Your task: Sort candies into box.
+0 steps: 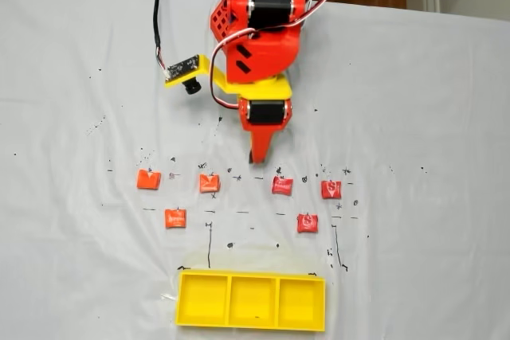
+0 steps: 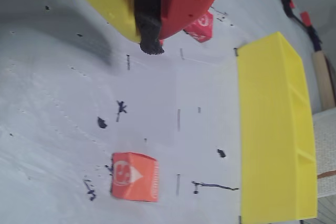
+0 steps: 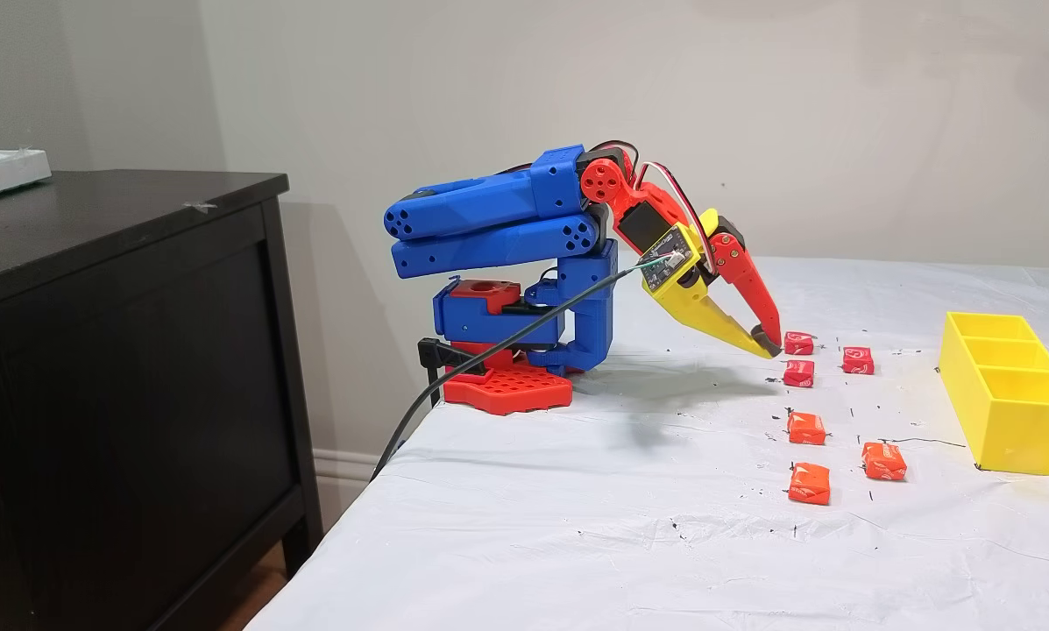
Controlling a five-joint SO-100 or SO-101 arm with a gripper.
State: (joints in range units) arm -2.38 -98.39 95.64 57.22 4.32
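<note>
My fingers [image 1: 256, 158] are pinched together on nothing, tips pointing down above the white-covered desk [image 1: 414, 101], between the middle two of the back row of candies. Six small squarish wrapped candies lie loose: three orange candies [image 1: 148, 179] on the left of a fixed view, three red candies [image 1: 282, 185] with faint white print on the right. The box [image 1: 251, 301], a long, shallow, bright yellow tray of three square compartments, sits just beyond them.
</note>
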